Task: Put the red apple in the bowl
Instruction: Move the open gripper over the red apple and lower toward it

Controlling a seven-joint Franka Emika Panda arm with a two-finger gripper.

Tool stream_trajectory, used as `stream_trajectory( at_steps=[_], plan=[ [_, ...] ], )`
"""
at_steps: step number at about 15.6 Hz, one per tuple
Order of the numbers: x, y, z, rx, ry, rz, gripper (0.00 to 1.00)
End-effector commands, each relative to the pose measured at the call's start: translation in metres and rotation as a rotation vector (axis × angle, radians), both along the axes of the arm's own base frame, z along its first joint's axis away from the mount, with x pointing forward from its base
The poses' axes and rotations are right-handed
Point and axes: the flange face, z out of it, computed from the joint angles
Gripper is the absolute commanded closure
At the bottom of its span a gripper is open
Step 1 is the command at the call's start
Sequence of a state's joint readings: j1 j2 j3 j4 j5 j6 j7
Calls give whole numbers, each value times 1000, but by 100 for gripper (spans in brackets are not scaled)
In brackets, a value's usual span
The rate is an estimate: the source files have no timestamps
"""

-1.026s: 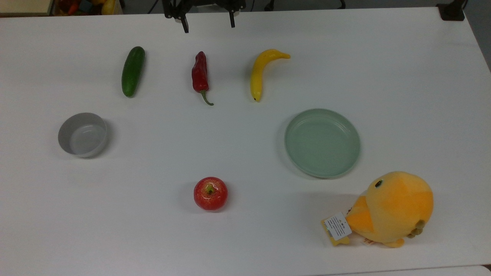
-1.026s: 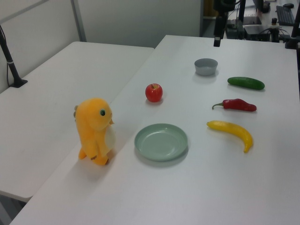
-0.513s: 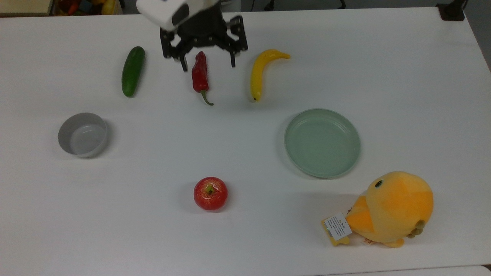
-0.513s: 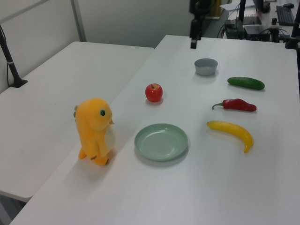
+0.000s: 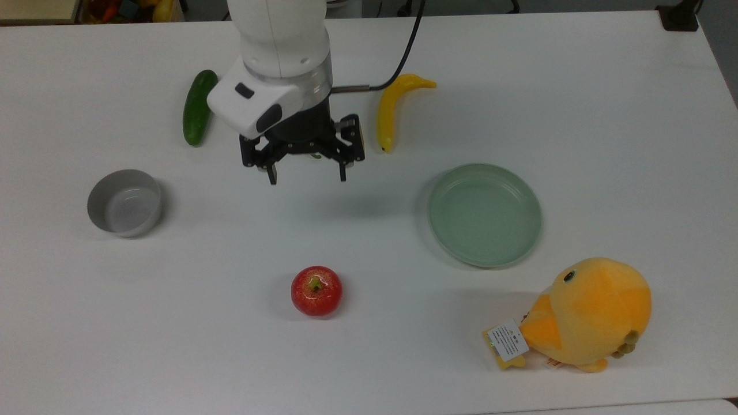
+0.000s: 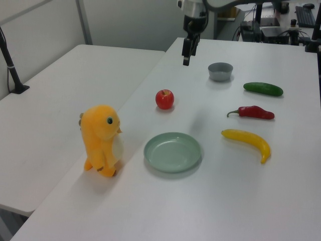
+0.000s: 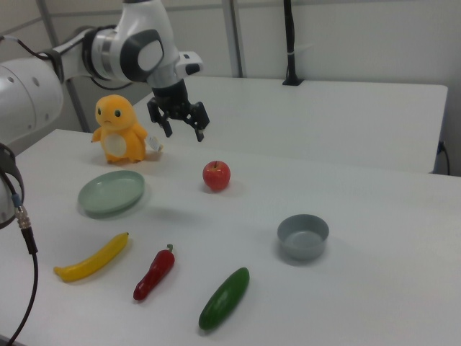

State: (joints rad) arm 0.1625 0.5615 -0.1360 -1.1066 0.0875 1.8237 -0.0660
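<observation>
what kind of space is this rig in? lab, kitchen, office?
Most likely a robotics lab: white table set with toy-like props such as a red apple and plush toy, and desks with monitors behind.

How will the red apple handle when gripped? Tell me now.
The red apple looks round, so it may roll if nudged off-centre. Its glossy skin could slip between the open hand's fingers. It sits stem-up, probably rigid.

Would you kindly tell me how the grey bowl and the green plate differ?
The grey bowl is narrower with tall straight sides; the green plate is wider and shallow. The bowl is grey, the plate pale green. In the top view the bowl sits at the left, the plate at the right. Both are round, empty and upright.
</observation>
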Motion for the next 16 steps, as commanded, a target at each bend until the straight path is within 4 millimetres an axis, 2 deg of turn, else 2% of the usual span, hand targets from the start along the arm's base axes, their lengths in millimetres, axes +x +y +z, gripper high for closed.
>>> stream_trajectory(
  at_steps=[1,7,10,12,16],
  plan=[
    [23,2,-25,10,-65,-53,0],
    [37,0,-31,18,-189,-71,0],
    [49,4,-57,21,-252,-90,0],
    [55,5,-67,23,-286,-93,0],
    [60,9,-96,18,-279,-88,0]
  ],
)
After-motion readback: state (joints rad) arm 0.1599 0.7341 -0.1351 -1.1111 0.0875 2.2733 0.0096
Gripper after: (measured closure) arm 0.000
